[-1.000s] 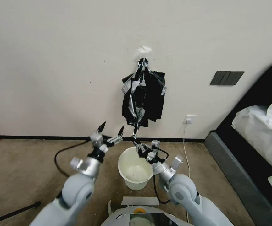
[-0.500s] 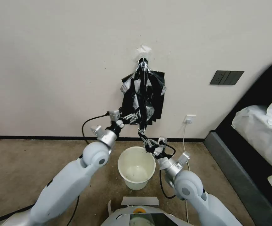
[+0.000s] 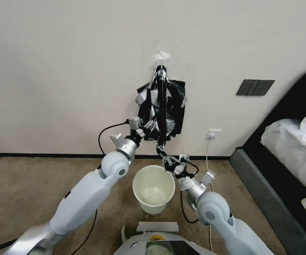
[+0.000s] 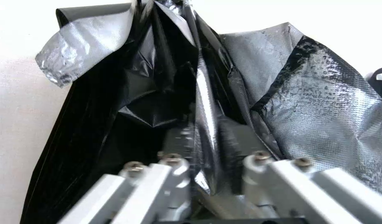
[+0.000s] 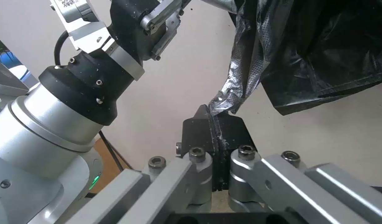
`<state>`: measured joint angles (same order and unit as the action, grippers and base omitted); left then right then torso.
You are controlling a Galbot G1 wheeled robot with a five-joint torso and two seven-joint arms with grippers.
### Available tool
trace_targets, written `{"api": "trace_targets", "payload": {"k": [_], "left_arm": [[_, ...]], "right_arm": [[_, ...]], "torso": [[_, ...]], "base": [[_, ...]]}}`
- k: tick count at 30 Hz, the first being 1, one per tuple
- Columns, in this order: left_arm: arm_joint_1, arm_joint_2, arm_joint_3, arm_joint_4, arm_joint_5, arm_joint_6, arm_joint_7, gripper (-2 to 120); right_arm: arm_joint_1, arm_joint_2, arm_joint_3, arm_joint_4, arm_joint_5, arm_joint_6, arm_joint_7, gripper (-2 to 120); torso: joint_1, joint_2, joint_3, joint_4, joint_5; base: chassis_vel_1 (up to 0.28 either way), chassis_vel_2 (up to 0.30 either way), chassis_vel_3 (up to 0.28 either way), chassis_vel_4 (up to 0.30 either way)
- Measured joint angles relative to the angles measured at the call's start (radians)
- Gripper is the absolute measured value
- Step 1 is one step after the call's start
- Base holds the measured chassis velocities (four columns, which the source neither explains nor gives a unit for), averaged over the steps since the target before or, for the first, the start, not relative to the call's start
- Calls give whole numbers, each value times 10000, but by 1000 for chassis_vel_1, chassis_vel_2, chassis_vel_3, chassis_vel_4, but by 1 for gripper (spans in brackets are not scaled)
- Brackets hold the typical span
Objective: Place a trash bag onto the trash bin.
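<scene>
Two pincers engage the bag hanging from the wall bundle above the bin: right pincer clamped on its tail, left pincer closing on it. Recommend gripping one layer only, pulling steadily.

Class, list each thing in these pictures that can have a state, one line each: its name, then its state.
trash bag: a strip pulled taut down from the bundle of bags hanging on the wall.
trash bin: upright on the carpet, unlined.
right gripper: shut on the trash bag's lower tip, above the bin's far rim.
left gripper: raised at the bundle, fingers closing on the strip.
bundle of bags: hanging from a wall hook.
</scene>
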<state>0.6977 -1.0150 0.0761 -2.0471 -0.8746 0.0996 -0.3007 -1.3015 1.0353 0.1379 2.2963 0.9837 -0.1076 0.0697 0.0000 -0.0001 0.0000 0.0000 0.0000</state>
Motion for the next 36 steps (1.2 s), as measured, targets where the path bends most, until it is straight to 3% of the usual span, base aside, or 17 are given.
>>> {"api": "trace_targets", "payload": {"k": [3, 10, 20, 31, 33, 36], "left_arm": [[-22, -8, 43, -3, -2, 2, -62, 0], [3, 63, -96, -265, -54, -8, -183, 0], [227, 319, -357, -728, -199, -61, -236, 0], [94, 158, -76, -712, -207, -63, -260, 0], [-165, 34, 233, -564, -231, -64, -259, 0], [-381, -97, 472, -453, -247, -65, -256, 0]], "right_arm": [[3, -4, 24, 41, 25, 0, 24, 0], [-238, 81, 456, 497, -84, -139, 718, 0], [-1164, -465, 2042, 1313, -3371, -488, 1571, 38], [972, -1758, 2342, 772, -2239, -1001, 2011, 77], [1090, -2089, 2443, 720, -2058, -1108, 1794, 87], [1167, -2253, 2486, 648, -1983, -1164, 1728, 84]], "torso": [[0, 0, 0, 0, 0], [0, 0, 0, 0, 0], [0, 0, 0, -2, 0], [0, 0, 0, 9, 1], [0, 0, 0, -3, -2], [0, 0, 0, -4, 2]], "base": [[0, 0, 0, 0], [0, 0, 0, 0], [0, 0, 0, 0], [0, 0, 0, 0], [0, 0, 0, 0], [0, 0, 0, 0]]}}
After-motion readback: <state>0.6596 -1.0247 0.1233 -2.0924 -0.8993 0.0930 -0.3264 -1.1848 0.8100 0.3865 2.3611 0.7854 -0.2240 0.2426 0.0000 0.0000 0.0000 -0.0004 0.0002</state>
